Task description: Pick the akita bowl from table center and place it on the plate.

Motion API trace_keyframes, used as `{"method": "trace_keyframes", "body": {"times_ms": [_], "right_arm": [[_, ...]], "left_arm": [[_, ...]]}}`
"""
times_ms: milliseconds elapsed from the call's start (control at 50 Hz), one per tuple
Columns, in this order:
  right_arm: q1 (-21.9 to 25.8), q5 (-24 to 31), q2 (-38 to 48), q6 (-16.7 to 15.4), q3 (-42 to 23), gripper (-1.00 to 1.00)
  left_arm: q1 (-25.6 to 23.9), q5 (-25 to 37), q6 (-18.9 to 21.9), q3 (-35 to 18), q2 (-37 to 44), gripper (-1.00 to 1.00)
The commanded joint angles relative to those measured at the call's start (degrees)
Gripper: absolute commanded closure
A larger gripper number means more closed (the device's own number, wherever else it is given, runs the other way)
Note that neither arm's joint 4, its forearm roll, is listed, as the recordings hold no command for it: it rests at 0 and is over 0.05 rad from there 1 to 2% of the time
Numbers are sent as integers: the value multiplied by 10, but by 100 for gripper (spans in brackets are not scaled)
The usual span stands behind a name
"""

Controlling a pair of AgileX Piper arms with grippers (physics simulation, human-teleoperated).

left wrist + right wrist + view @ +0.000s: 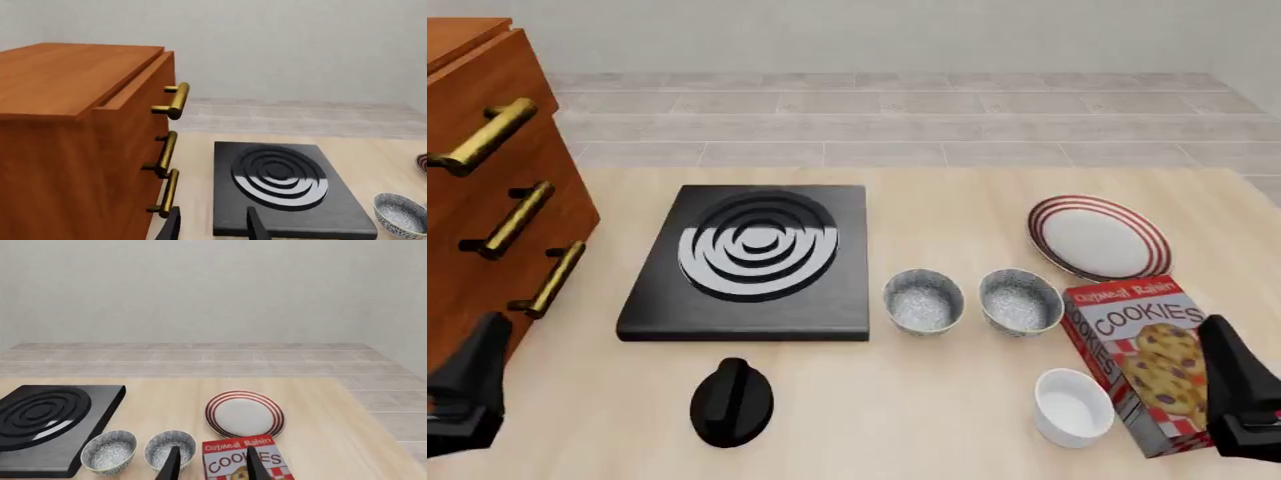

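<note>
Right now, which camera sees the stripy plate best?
The front view: the whole plate shows from above, with every red ring, past the cookie box. The right wrist view shows it too, with the box covering its near edge. The left wrist view catches only a sliver.

Two bowls (972,301) between stove (750,262) and cookie box (1138,362), plate (1097,237) behind.

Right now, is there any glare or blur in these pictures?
Front view: sharp, with white glare on the stove rings and soft shadows under the bowls. Left wrist view: a bright sheen on the stove. Right wrist view: even light, no blur.
</note>
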Motion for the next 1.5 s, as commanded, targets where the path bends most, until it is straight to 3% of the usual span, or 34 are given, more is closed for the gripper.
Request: {"method": "trace_keyframes", "body": {"times_ms": [20, 240, 300, 340, 440, 520, 580, 880, 1060, 1100, 1120, 1240, 1280, 1500], "right_arm": [[4, 1, 14, -6, -12, -100], [10, 14, 17, 6, -31, -100], [10, 28, 12, -1, -43, -100], [12, 45, 9, -22, -60, -100], [26, 88, 9, -29, -114, -100], [42, 106, 18, -61, -146, -100], [46, 119, 26, -49, -175, -100], [117, 126, 174, -63, -272, -100], [155, 164, 264, -92, -329, -100], [170, 170, 278, -136, -332, -100], [186, 188, 282, -123, -351, -100], [221, 205, 320, -133, -363, -100], [223, 210, 325, -119, -376, -100], [313, 257, 447, -170, -424, -100]], "left_arm": [[-15, 17, 21, 1, -16, -100], [-24, 12, 21, 2, 4, -100], [-26, 11, 22, 2, 6, -100], [-27, 13, 24, 2, 5, -100], [-29, 8, 26, 2, 13, -100], [-30, 3, 27, 1, 21, -100], [-31, -1, 28, 1, 27, -100], [-34, -18, 27, 2, 54, -100], [-33, -13, 25, 2, 53, -100], [-33, -9, 27, 2, 49, -100], [-33, -11, 28, 2, 53, -100], [-36, -14, 29, 2, 57, -100], [-40, -9, 30, 2, 53, -100], [-37, -30, 26, 2, 83, -100]]}}
